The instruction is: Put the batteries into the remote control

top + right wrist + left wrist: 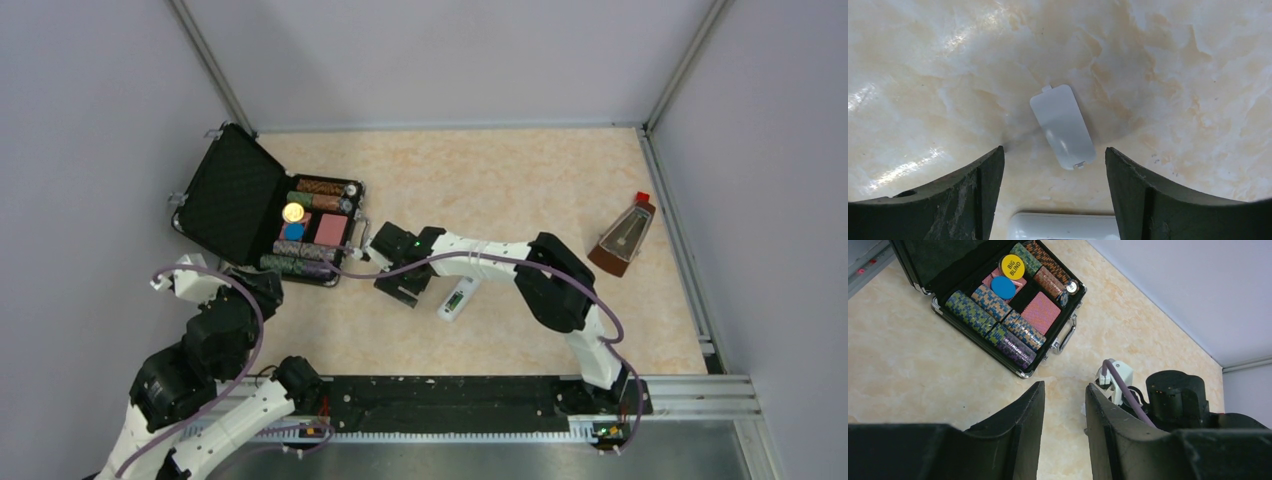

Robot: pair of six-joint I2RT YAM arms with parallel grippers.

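The table [500,180] is pale beige marble, glossy enough to catch glare, shut in by plain grey walls [440,60] with metal posts [215,70] in the far corners. A black rail [450,400] runs along the near edge. A brown metronome [623,240] stands alone at 3 o'clock on the table.

At 10 o'clock a black case [225,190] lies open, its lid thrown back to the left. Inside are chip rolls [970,312] packed along the sides. Between them sit a yellow disc [1012,266] marked BIG BLIND, a blue disc [1003,287] just beside it and a red card deck [1040,312].

The remote [455,300] lies flat near the table's middle, at 4 o'clock from the right gripper [1053,155] and just beside it. A green speck on the remote may be a battery, but it is too small to be sure. The right gripper's jaws are spread wide and hold nothing. A small white cover [1063,127] lies flat on the marble between them, touching neither finger, and the remote's white edge shows at 6 o'clock in the wrist view.

The left gripper [1065,386] hangs at 6 o'clock from the case, well apart from the remote. Its jaws stand a narrow gap apart with only bare marble showing between them.
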